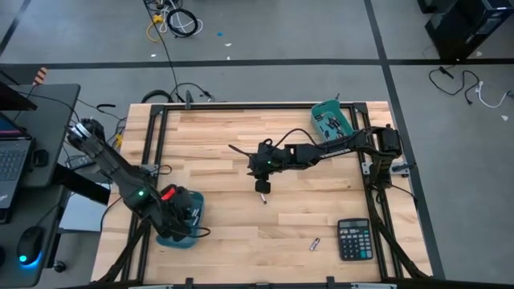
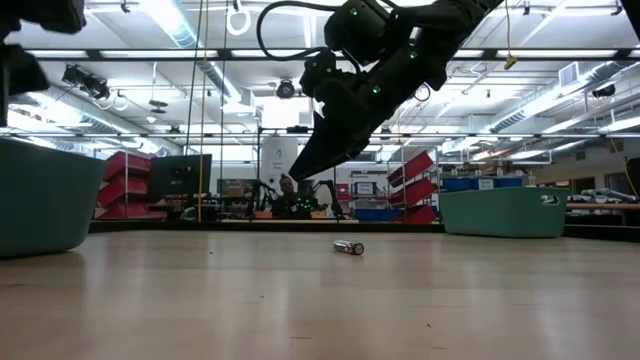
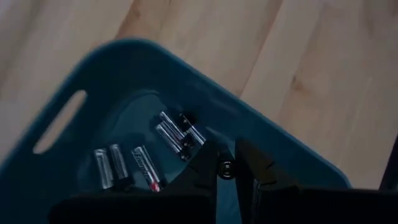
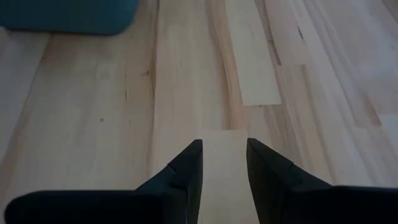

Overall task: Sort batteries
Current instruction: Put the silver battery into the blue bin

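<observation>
Currently the left gripper (image 3: 227, 169) pinches 1 battery (image 3: 225, 168) over the front-left teal bin (image 3: 124, 62), where other batteries (image 3: 144, 163) lie. Right gripper (image 4: 224, 155), fingers spread and empty, hovers mid-table.

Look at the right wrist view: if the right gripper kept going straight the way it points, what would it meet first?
Probably the bare wooden table. The right gripper is open, nothing between its fingers, and only planks lie ahead; a teal bin sits off to one side, seemingly clear of that line.
</observation>
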Tool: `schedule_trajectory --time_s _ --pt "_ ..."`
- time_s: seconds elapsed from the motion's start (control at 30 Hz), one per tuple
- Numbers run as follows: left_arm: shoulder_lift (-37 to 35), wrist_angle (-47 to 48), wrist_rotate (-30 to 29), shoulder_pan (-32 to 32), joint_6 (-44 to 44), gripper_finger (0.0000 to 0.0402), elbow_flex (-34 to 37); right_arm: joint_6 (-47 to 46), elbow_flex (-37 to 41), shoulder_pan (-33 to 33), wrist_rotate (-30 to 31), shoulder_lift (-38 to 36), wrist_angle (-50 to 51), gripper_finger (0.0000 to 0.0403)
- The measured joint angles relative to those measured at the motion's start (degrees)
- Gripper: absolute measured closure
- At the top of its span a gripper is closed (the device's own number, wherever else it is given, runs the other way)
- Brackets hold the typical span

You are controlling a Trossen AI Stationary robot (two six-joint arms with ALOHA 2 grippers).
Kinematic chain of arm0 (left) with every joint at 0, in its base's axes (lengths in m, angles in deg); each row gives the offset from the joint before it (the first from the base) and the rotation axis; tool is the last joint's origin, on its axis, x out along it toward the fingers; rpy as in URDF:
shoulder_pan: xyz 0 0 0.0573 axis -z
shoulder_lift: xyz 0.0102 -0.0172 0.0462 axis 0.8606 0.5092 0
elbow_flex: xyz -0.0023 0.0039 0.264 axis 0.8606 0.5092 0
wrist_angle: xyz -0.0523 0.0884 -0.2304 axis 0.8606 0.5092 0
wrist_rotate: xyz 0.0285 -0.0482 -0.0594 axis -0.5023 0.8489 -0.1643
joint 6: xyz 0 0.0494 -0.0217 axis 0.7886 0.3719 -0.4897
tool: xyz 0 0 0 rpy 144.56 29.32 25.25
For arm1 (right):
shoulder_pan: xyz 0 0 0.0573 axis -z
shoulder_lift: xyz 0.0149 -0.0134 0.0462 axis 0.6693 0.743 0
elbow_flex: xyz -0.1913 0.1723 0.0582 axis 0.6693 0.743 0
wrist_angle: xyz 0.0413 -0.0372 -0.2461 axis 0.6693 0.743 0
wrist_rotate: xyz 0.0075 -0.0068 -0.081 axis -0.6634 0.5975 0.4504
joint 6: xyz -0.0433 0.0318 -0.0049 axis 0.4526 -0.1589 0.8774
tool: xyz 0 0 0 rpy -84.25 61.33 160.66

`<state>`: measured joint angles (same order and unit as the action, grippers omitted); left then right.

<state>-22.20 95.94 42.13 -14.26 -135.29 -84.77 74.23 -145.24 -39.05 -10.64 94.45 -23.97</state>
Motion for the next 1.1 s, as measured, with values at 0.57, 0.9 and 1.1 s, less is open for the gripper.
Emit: schedule_trajectory --time_s 0.57,0.9,1.1 --pt "0.0 -1.3 1.3 0.0 -9.0 0.026 3.2 -0.3 0.0 -0.2 0.0 0.0 0.9 0.0292" --pt "0.0 -1.8 -7.4 -0.1 1.6 0.025 -1.2 -7.0 0.0 -2.0 -0.1 -2.4 16.4 0.0292" --pt "0.0 -1.9 -20.5 -1.2 15.0 0.025 -2.8 -13.7 0.0 -7.0 0.6 -2.4 19.3 0.0292"
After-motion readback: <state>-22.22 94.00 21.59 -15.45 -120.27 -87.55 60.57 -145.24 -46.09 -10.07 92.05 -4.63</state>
